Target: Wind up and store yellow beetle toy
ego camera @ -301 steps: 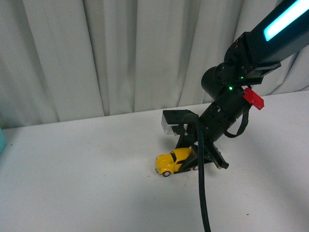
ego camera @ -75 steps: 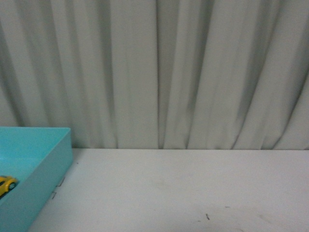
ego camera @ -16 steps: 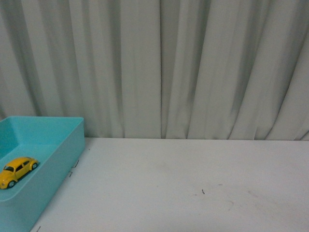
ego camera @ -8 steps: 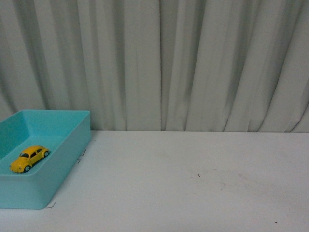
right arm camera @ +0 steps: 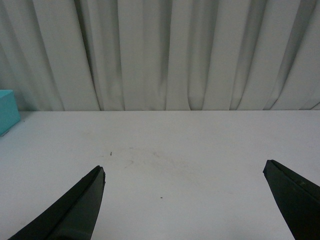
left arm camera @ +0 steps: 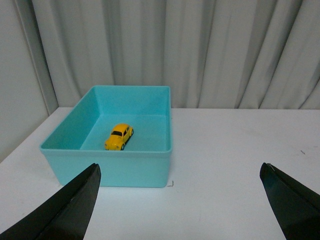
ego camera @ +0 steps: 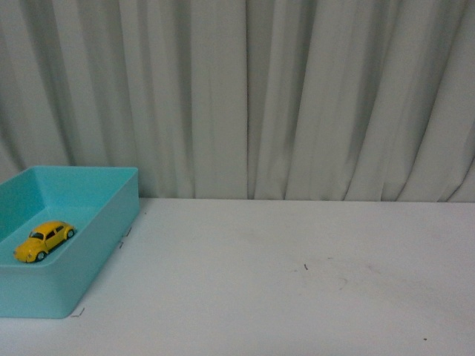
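Beetle toy: one yellow beetle toy (ego camera: 44,241) (left arm camera: 119,136), on its wheels on the floor of the bin, clear of the walls.
Bin: one teal bin (ego camera: 104,245) (left arm camera: 150,172), open-topped, at the left edge of the bench, towards the back corner; nothing else seen inside.
Bench: one white bench (ego camera: 297,282) (left arm camera: 235,165) (right arm camera: 165,160), a few faint dark specks near the middle.
Backdrop: grey pleated curtain (ego camera: 297,96) along the back edge.
Left tool (left arm camera: 182,202): one, spread wide, nothing between its two dark fingertips (left arm camera: 75,200), hanging above the bench, facing the bin.
Right tool (right arm camera: 185,202): one, spread wide, holding nothing, over bare bench; a corner of the bin (right arm camera: 7,110) shows at the frame's edge.
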Robot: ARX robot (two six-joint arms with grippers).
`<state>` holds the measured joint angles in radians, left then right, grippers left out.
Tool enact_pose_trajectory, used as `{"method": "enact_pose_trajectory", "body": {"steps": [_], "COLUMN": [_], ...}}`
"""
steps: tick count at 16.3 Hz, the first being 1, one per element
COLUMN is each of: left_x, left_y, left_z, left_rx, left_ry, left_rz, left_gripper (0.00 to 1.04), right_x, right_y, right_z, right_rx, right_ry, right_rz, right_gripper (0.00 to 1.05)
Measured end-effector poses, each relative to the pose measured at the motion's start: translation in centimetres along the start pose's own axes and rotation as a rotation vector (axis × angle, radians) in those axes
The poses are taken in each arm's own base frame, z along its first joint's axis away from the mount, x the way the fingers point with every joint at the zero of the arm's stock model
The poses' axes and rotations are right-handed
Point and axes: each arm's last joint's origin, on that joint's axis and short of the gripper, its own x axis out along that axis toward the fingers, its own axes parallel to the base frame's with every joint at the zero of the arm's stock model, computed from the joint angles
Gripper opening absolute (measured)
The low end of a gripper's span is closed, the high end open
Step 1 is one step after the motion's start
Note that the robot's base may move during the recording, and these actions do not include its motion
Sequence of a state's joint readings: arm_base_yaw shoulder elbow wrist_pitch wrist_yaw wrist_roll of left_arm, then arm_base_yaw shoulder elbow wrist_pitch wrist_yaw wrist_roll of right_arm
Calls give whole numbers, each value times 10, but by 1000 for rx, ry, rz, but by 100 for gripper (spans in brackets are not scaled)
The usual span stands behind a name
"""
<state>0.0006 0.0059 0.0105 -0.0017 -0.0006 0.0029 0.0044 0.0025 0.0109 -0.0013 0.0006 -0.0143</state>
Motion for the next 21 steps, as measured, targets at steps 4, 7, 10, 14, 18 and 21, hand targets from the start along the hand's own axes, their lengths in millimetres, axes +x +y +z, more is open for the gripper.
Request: {"method": "enact_pose_trajectory", "body": {"steps": [4,7,10,14,18,21], "left_x": [0,0,0,0,0,0], "left_y": [0,0,0,0,0,0], "left_z": [0,0,0,0,0,0], "left_rx": [0,0,-1,-1,0,-1], "left_ry": [1,1,2,2,2,2], "left_rz": [0,0,1,1,0,0], "left_gripper": [98,98,98,98,98,98], "right_x": [0,0,0,0,0,0], "right_y": [0,0,0,0,0,0], "right_z": [0,0,0,0,0,0], "right_rx": [0,0,0,0,1,0], "right_ry": [2,3,2,2,3,3], "right_rz": [1,0,0,0,0,0], "right_gripper": [98,98,98,98,98,98]}}
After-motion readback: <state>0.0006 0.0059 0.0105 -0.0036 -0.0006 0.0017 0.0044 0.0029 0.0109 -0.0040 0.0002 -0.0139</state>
